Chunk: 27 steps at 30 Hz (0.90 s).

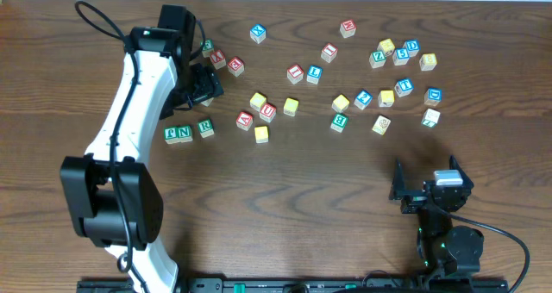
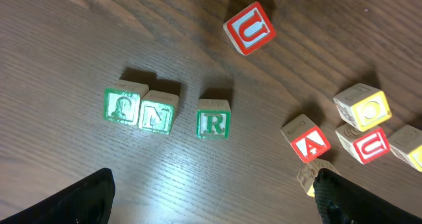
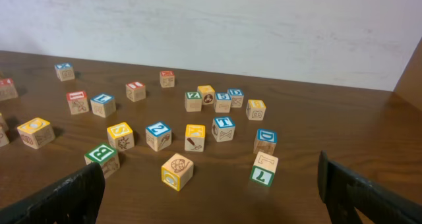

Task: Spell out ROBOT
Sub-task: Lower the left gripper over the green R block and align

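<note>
A green R block (image 2: 213, 118) stands right of a green N block (image 2: 158, 112) and a green picture block (image 2: 122, 105); overhead they sit at the left (image 1: 205, 127). My left gripper (image 2: 211, 207) is open and empty, raised above the table near them (image 1: 205, 84). A yellow O block (image 2: 366, 105), a red A block (image 2: 308, 143) and a red U block (image 2: 369, 145) lie to the right. My right gripper (image 3: 211, 191) is open and empty at the front right (image 1: 429, 190). A green B block (image 3: 102, 157) and a green T block (image 3: 264, 174) lie before it.
Many other letter blocks are scattered across the far half of the table (image 1: 379, 77), among them a blue T (image 3: 224, 128) and a blue D (image 3: 266, 140). Another red U block (image 2: 249, 28) lies beyond the R. A pale wall (image 3: 211, 26) stands behind.
</note>
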### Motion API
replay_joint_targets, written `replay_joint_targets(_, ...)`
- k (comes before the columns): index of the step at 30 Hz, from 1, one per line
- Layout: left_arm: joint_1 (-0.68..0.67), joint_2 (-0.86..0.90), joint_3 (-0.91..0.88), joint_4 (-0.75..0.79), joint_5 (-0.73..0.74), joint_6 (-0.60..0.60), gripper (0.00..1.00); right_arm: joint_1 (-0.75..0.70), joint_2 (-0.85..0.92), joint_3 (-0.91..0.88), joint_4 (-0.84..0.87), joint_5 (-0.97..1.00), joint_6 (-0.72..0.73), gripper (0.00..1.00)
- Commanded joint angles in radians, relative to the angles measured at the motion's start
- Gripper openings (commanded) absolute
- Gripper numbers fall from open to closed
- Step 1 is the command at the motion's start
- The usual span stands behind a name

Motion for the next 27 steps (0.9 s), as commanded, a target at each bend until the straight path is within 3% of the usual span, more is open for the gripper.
replay_joint_targets(1, 0.001, 0.022, 0.018, 0.004, -0.020, -0.010, 0.95, -0.006, -0.004, -0.001, -0.004, 0.009, 0.011, 0.99)
replay_joint_targets(27, -0.103, 0.117, -0.035, 0.043, -0.016, -0.028, 0.93, -0.006, -0.004, -0.001, -0.005, 0.009, 0.012, 0.99)
